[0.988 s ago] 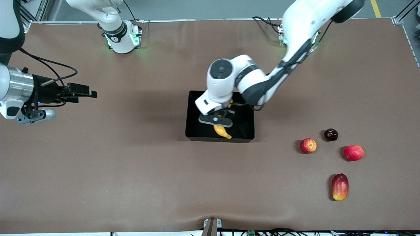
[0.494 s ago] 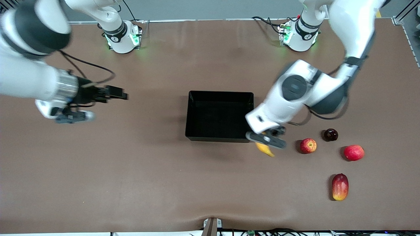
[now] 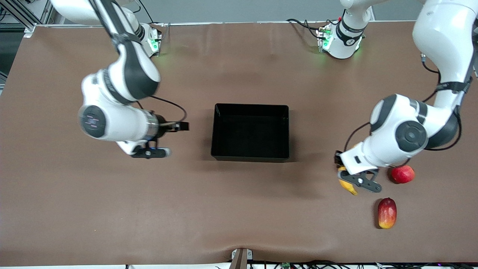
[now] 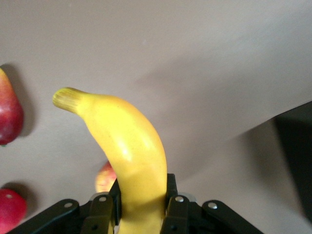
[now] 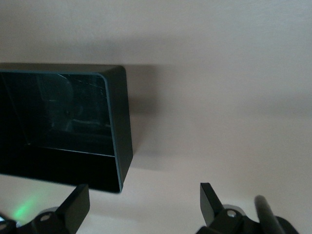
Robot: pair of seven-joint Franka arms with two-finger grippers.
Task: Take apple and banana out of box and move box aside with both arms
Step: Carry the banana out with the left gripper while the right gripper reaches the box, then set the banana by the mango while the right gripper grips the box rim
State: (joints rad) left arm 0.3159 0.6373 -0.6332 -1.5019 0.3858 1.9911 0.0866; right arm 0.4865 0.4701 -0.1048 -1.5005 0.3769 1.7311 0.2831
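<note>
My left gripper (image 3: 354,182) is shut on the yellow banana (image 3: 346,186) and holds it over the table among the loose fruits, toward the left arm's end. In the left wrist view the banana (image 4: 127,146) sticks out between the fingers (image 4: 174,195). The small red-and-yellow apple (image 4: 104,177) peeks out under it; the front view hides it. The black box (image 3: 250,108) stands empty mid-table. My right gripper (image 3: 150,152) is open and empty over bare table beside the box (image 5: 117,122), toward the right arm's end.
A round red fruit (image 3: 403,174) lies beside the left gripper. The red-and-yellow mango (image 3: 387,213) lies nearer the front camera. The plum is hidden under the left arm. The left wrist view shows the mango (image 4: 9,114) and the red fruit (image 4: 9,209).
My left gripper carried the banana from over the box out toward the left arm's end, to above the apple. My right arm swung in toward the box.
</note>
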